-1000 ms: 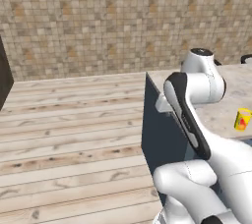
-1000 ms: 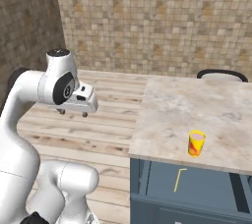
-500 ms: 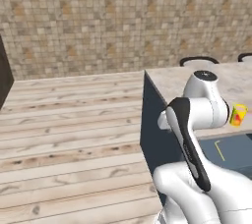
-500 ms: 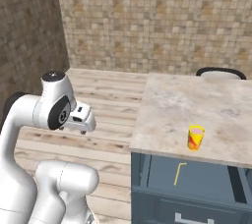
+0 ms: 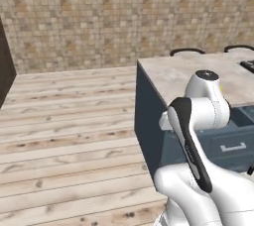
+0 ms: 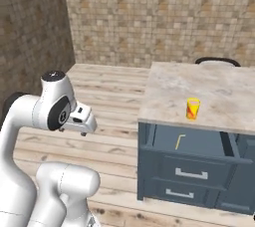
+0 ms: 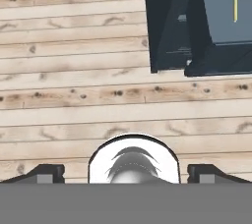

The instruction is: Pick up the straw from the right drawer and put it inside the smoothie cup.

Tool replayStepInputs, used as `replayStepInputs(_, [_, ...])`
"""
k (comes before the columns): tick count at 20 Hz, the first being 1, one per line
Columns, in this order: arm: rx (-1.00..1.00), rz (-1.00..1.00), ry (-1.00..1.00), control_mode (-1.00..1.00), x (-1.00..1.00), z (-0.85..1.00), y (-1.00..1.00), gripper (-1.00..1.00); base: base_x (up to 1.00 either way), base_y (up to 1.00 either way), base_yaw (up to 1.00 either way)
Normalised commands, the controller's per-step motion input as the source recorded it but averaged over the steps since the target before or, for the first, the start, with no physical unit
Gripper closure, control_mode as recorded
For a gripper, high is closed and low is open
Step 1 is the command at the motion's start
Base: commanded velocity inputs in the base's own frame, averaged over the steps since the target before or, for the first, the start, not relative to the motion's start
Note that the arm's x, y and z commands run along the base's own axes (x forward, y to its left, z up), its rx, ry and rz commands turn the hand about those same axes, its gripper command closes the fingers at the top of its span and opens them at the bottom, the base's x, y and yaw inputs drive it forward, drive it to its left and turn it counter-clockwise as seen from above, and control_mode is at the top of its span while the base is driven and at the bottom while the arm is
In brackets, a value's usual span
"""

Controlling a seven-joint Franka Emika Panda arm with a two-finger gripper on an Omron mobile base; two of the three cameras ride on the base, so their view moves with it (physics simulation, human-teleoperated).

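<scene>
The right drawer stands pulled out under the marble counter. In it lies the straw, thin and pale yellow with a bent tip. The smoothie cup, yellow with a red-orange mark, stands upright on the counter just above the drawer. My gripper hangs over the wooden floor well to the left of the cabinet and points down. In the hand view its fingertips sit wide apart, open and empty. The straw and the drawer lie at that view's top right.
Lower drawer fronts with silver handles sit under the open one. A dark chair back rises behind the counter. Wooden floor stretches left of the cabinet to a stone-tile wall. A dark unit stands at far left.
Both base views have shifted, so the base has moved and the cabinet now appears more from the front. The hand has dropped lower beside the arm. The gripper stays open.
</scene>
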Motion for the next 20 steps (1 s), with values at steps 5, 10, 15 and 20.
replayStepInputs(5, [0.00,0.00,0.00,1.00,0.00,0.00,0.00,-1.00,-0.06,-0.68,-0.03])
replayStepInputs(10, [0.00,0.00,0.00,1.00,0.00,0.00,0.00,-1.00,0.00,-0.77,-0.03])
replayStepInputs(15, [0.00,0.00,0.00,1.00,0.00,0.00,0.00,-1.00,0.00,-0.77,-0.01])
replayStepInputs(20, [0.00,0.00,0.00,1.00,0.00,0.00,0.00,-1.00,0.00,-0.57,0.00])
